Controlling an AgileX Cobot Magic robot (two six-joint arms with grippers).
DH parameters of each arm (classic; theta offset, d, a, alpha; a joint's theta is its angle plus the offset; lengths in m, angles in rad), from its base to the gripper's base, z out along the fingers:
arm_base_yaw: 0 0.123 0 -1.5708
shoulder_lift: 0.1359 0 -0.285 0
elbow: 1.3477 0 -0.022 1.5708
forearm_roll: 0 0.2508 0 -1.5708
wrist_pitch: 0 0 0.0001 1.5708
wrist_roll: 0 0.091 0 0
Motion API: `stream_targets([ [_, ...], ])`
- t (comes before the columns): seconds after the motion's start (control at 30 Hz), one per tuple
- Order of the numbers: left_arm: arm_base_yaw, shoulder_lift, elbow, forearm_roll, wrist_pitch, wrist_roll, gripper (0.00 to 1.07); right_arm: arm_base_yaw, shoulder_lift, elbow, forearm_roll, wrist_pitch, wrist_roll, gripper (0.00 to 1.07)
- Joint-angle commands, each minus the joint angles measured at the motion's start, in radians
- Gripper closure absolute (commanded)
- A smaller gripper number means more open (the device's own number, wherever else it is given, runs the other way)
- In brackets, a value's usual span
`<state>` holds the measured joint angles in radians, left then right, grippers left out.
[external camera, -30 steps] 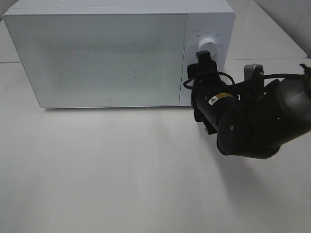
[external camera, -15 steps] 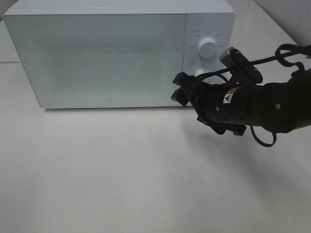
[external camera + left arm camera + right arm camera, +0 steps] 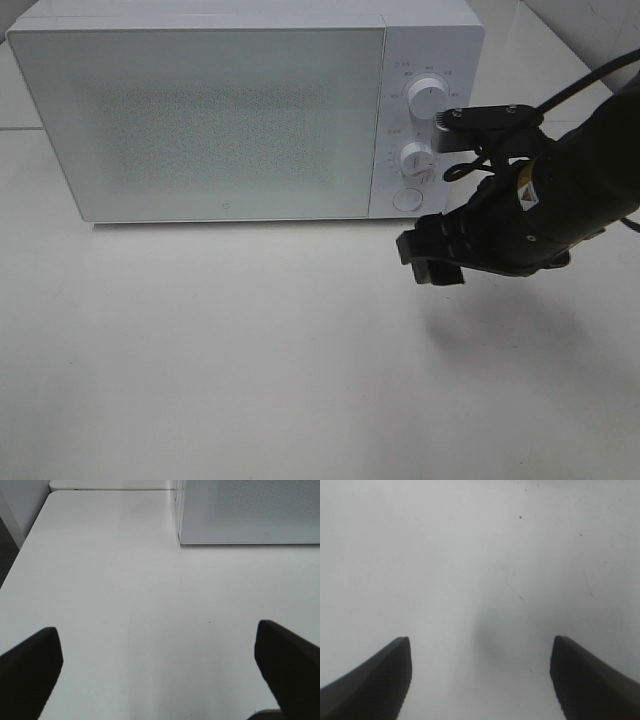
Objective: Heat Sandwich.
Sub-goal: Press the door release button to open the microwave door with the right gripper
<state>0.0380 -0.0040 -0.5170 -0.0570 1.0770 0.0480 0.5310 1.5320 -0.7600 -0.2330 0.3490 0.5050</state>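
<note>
The sandwich is out of view. A white microwave (image 3: 200,110) stands at the back of the table with its door closed; its front lower corner shows in the left wrist view as the microwave (image 3: 250,510). My right gripper (image 3: 430,262) hangs open over the bare table, just in front of and below the control panel, touching nothing. In its own view the right gripper (image 3: 480,680) has both dark fingers spread with only white tabletop between them. My left gripper (image 3: 160,670) is open wide over bare table, left of the microwave, holding nothing.
The control panel carries an upper knob (image 3: 428,98), a lower knob (image 3: 416,158) and a round button (image 3: 405,199). The white table (image 3: 250,350) stretches in front of the microwave. The table's left edge (image 3: 20,555) shows in the left wrist view.
My right arm has pulled back from the knobs and swung down and toward the front, uncovering the control panel. The jaws stayed open. The microwave door has not moved.
</note>
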Motion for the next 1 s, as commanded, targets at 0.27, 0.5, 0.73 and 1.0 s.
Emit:
stream_targets([
  [0.27, 0.002, -0.020, 0.001, -0.008, -0.010, -0.001, 0.06, -0.003, -0.233, -0.008, 0.141, 0.285, -0.331, 0.32],
  [0.5, 0.002, -0.020, 0.001, -0.008, -0.010, -0.001, 0.06, -0.003, -0.415, -0.006, 0.157, 0.408, -0.385, 0.32],
  [0.73, 0.002, -0.020, 0.001, -0.008, -0.010, -0.001, 0.06, -0.003, -0.609, -0.006, 0.158, 0.574, -0.386, 0.32],
  [1.0, 0.002, -0.020, 0.001, -0.008, -0.010, -0.001, 0.06, -0.003, -0.819, -0.006, 0.157, 0.681, -0.386, 0.32],
])
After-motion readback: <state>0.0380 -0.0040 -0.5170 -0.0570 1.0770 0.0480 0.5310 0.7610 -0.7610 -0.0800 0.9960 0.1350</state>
